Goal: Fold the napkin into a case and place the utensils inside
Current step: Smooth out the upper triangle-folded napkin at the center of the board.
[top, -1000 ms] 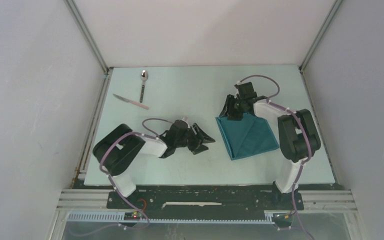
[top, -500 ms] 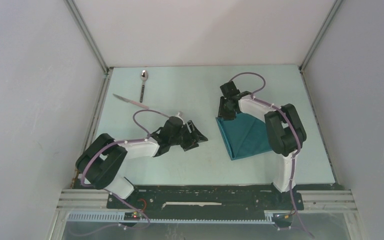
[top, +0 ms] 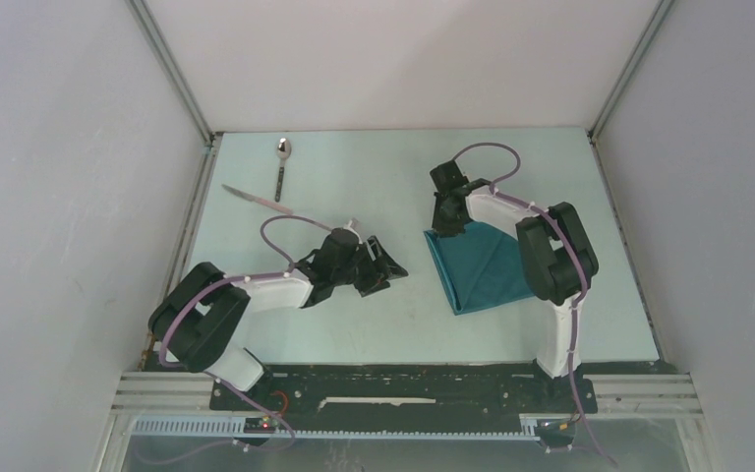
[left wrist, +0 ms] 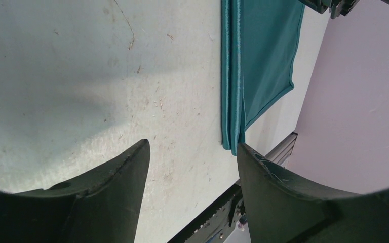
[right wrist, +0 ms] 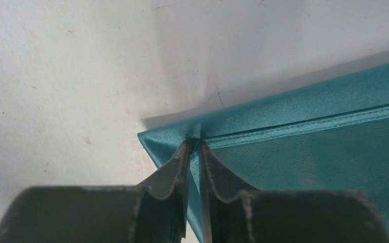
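Since a second back, my right gripper [right wrist: 195, 144] had closed at the far left corner of the napkin [top: 487, 265], jaws pinched almost together on the hem. Left gripper [left wrist: 192, 149]: low over the pale table [top: 551, 187], jaws wide, holding nothing, near the cloth's left edge. Spoon [top: 282, 165] and knife [top: 254, 200]: far left, close together, well apart from both arms. White walls [top: 393, 59] closed three sides.

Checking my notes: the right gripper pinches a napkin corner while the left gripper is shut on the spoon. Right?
No. The left gripper is open and empty, per the left wrist view; the spoon lies apart on the table. The right gripper does pinch a napkin corner.
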Controlling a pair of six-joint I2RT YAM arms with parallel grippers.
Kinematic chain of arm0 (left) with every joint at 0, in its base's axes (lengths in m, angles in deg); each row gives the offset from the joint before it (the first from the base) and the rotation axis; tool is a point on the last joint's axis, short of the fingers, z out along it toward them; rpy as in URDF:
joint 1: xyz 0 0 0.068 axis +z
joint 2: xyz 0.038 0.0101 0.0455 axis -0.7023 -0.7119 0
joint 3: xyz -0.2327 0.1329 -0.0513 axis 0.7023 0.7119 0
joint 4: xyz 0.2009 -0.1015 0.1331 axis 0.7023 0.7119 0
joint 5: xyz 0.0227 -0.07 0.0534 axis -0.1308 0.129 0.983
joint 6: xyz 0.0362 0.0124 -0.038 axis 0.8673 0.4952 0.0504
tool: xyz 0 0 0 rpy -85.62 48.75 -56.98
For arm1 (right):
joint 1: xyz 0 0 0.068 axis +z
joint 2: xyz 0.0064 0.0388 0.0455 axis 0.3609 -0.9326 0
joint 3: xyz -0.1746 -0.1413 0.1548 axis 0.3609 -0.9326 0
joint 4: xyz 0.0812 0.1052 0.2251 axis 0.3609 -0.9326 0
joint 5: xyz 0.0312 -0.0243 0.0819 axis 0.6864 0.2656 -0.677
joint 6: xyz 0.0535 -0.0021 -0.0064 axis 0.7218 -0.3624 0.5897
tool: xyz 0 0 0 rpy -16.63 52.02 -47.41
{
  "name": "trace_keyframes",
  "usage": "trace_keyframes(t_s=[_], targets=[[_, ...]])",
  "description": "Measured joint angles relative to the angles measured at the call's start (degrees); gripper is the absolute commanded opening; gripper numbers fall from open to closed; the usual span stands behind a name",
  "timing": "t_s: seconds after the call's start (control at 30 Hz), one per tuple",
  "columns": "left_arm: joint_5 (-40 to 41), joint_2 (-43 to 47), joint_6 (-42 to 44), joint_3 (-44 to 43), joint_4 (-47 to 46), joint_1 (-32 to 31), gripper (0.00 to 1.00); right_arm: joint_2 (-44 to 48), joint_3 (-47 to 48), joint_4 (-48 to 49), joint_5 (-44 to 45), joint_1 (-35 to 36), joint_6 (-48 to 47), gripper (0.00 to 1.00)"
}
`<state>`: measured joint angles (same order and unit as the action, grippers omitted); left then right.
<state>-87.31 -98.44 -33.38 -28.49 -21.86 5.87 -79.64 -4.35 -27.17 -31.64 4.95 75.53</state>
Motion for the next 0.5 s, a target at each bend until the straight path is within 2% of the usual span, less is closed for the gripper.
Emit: trace_keyframes(t_s=[0.2,0.5], targets=[[0.0,0.0,0.0,0.0,0.0,0.0,0.69,0.0,0.1,0.0,0.4,0.8,-0.2,0.04],[-0.4,0.0,0.0,0.0,-0.5,0.0,0.69,0.0,0.3,0.0,-0.1,1.0,-0.2,0.04]])
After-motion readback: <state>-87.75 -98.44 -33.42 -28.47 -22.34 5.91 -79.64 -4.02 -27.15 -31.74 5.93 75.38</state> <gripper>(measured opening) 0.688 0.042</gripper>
